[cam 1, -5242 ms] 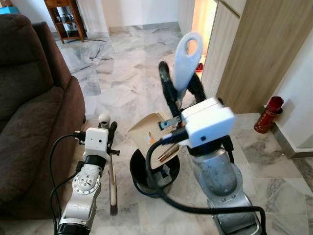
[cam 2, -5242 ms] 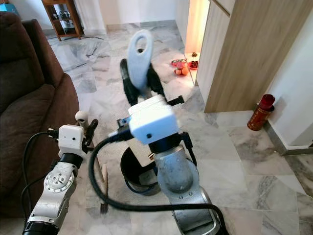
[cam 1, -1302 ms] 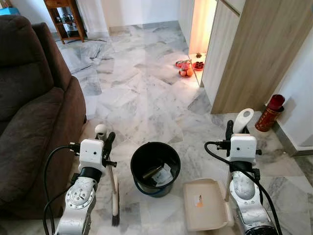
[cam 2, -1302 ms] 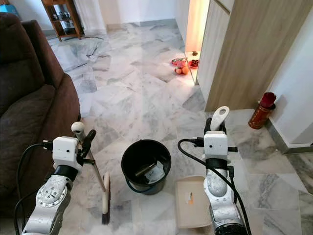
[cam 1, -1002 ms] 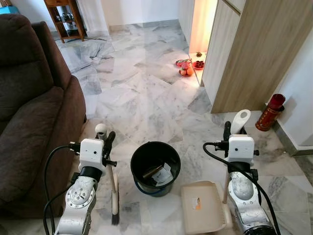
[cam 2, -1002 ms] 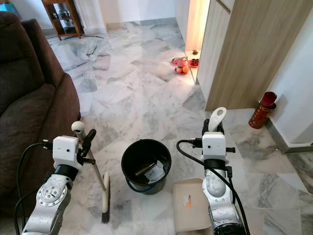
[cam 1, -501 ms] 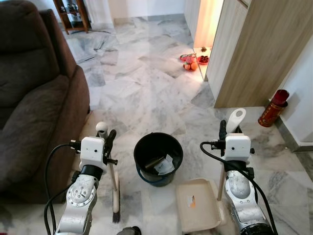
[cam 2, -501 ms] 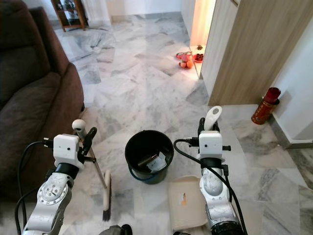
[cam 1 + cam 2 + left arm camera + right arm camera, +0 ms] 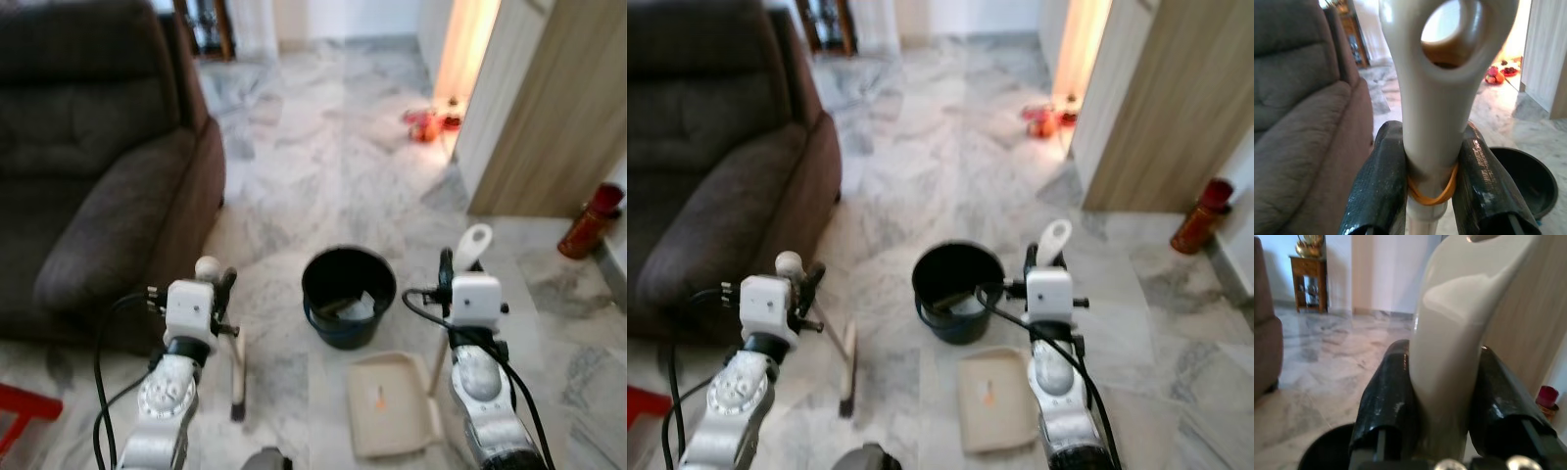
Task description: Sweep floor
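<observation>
Left claw [image 9: 217, 284] is clamped on the broom [image 9: 235, 364] handle just below the rounded knob; in the left wrist view both black fingers [image 9: 1378, 188] are pressed against the cream shaft, with an orange rubber band around the shaft between them. Broom long axis is near vertical, tilted slightly: knob end up toward the claw, bristle head down on the marble floor [image 9: 323, 166], just to the robot's left of the black bucket [image 9: 349, 294].

Right claw [image 9: 454, 266] is pinched on the dustpan [image 9: 392, 416] handle; in the right wrist view the fingers [image 9: 1388, 404] are closed on both sides of the pale handle. Handle long axis is upright, looped top end pointing up and slightly away from the robot. Pan tray is lying flat on the floor below the right arm, long side running toward and away from the robot, just beside the bucket on the near-right side. Whether tray and bucket touch cannot be told.

Some pale debris is seen inside the bucket. Brown sofa [image 9: 88, 176] is on the robot's left, close to the left arm. Wood-panel cabinet [image 9: 549, 117] and a red cylinder [image 9: 588, 220] are on the right. Head views are slightly blurred.
</observation>
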